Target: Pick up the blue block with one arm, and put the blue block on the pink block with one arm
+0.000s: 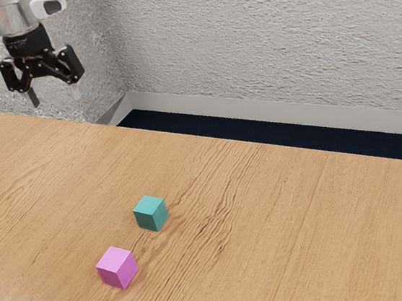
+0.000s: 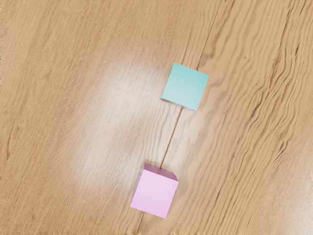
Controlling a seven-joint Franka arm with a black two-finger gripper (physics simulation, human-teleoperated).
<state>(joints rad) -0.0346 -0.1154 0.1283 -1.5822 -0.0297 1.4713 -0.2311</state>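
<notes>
- The claw point(image 1: 55, 98) hangs high over the far corner of the table point(image 1: 306, 240), at the exterior view's upper left. Its two fingers are spread apart with nothing between them, so nothing has been grabbed yet.
- My guess on why it's parked up there: it looks like a start or hover pose, high enough for the hand's camera to look straight down and catch both blocks at once.
- The blue block point(image 1: 151, 213) (honestly more teal) sits flat on the wood near the middle of the table, well apart from the claw. From the hand camera it's the same blue block point(image 2: 185, 86), turned a bit relative to the wood grain.
- The pink block point(image 1: 117, 267) is near it, closer to the exterior camera and a bit toward that view's left. There's a clear gap between the two and they're not touching. The pink block point(image 2: 154, 192) is a bit askew to the grain too.
- Both are lying loose and not stacked, so the whole job is ahead: drop down over the blue one, pinch it, lift, then set it on the pink one.
- Count: one blue block, one pink block, one claw with two fingers, one table.
</notes>
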